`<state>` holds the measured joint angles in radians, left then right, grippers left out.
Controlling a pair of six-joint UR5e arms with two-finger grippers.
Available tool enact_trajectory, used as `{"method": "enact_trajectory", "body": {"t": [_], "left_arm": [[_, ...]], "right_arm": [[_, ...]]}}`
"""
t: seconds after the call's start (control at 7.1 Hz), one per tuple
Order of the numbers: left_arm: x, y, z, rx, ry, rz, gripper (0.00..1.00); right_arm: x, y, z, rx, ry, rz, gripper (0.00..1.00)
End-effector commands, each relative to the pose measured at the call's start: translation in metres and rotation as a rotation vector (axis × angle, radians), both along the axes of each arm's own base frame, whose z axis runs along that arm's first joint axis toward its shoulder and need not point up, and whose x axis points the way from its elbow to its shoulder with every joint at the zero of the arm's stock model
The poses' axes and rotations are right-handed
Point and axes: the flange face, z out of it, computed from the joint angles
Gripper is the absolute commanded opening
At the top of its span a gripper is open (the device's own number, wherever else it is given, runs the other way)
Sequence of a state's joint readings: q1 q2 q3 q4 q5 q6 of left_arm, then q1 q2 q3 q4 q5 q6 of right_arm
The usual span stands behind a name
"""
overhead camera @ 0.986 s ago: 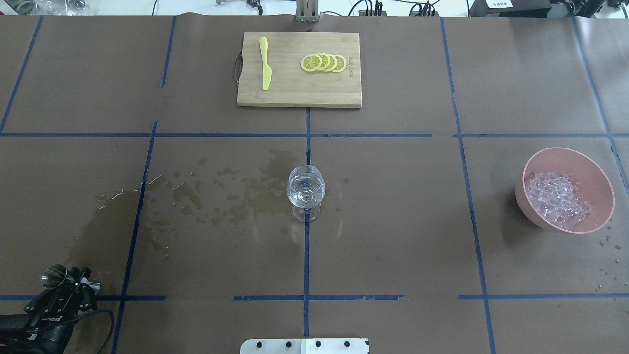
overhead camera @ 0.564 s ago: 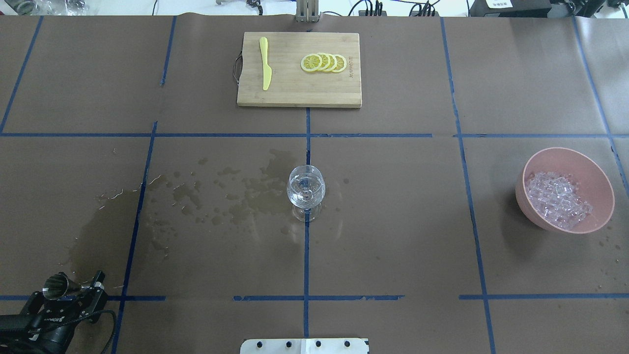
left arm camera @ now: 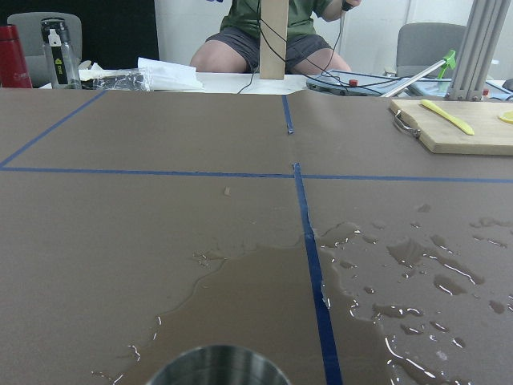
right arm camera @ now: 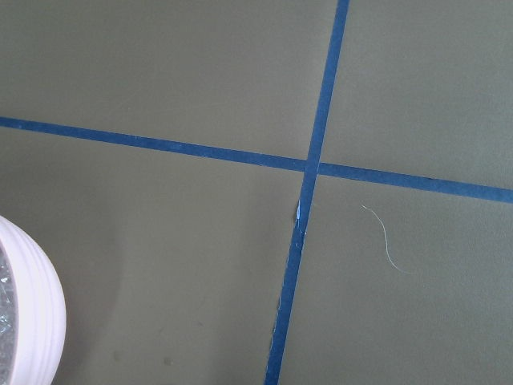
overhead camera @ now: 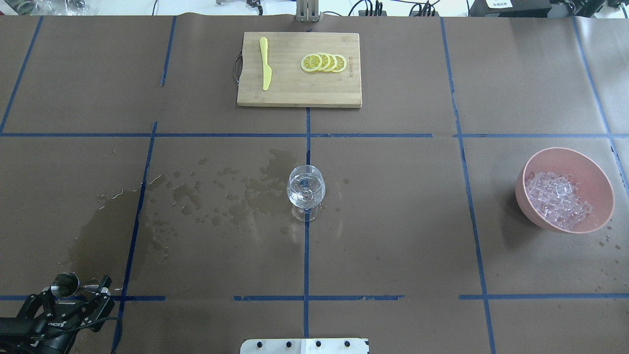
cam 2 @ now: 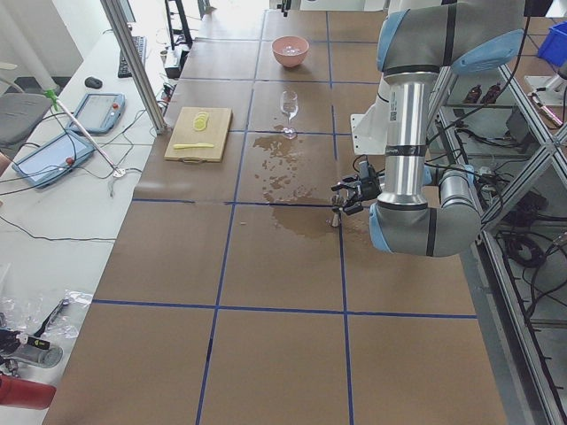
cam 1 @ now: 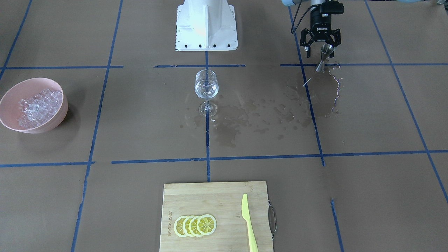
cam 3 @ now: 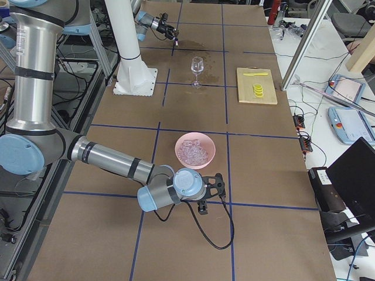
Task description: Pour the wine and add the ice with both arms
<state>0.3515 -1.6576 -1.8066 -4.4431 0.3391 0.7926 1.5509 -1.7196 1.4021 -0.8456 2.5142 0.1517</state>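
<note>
A clear wine glass [overhead camera: 305,189] stands at the table's middle with a little clear wine in its bowl; it also shows in the front view [cam 1: 206,86]. Ice cubes [overhead camera: 557,200] fill a pink bowl [overhead camera: 602,179] at the right. My left gripper [overhead camera: 73,291] is open by a steel jigger [overhead camera: 65,285] at the near left, mouth up, on the wet paper [cam 1: 323,56]. The jigger's rim [left arm camera: 218,367] shows in the left wrist view. My right gripper [cam 3: 212,188] shows only in the exterior right view, near the bowl [cam 3: 196,149]; it is open.
A bamboo cutting board [overhead camera: 295,93] at the far middle holds lemon slices [overhead camera: 323,62] and a yellow knife [overhead camera: 265,63]. Dark wet stains [overhead camera: 236,191] spread from the glass to the left. The white base [cam 1: 205,24] stands at the near edge.
My left gripper has let go of the jigger and drawn back slightly toward the near edge. The glass and bowl have not moved.
</note>
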Motion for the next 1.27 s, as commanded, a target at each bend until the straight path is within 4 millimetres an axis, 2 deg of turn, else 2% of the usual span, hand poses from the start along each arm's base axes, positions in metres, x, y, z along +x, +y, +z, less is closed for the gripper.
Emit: {"method": "enact_trajectory", "body": {"t": [0.0, 0.56, 0.7, 1.13], "left_arm": [[-0.003, -0.002, 0.001, 0.008, -0.025, 0.005, 1.0], [-0.015, -0.006, 0.013, -0.006, -0.063, 0.004, 1.0], [-0.017, -0.007, 0.01, -0.01, -0.051, 0.002, 1.0], [-0.042, -0.024, 0.013, -0.009, -0.056, -0.024, 1.0]], "right_arm": [[0.0, -0.001, -0.001, 0.0, 0.0, 0.0, 1.0], [0.0, -0.001, -0.002, -0.001, -0.002, 0.004, 1.0], [0.0, -0.001, -0.002, -0.001, -0.002, 0.004, 1.0], [0.0, -0.001, -0.003, -0.001, -0.004, 0.004, 1.0]]}}
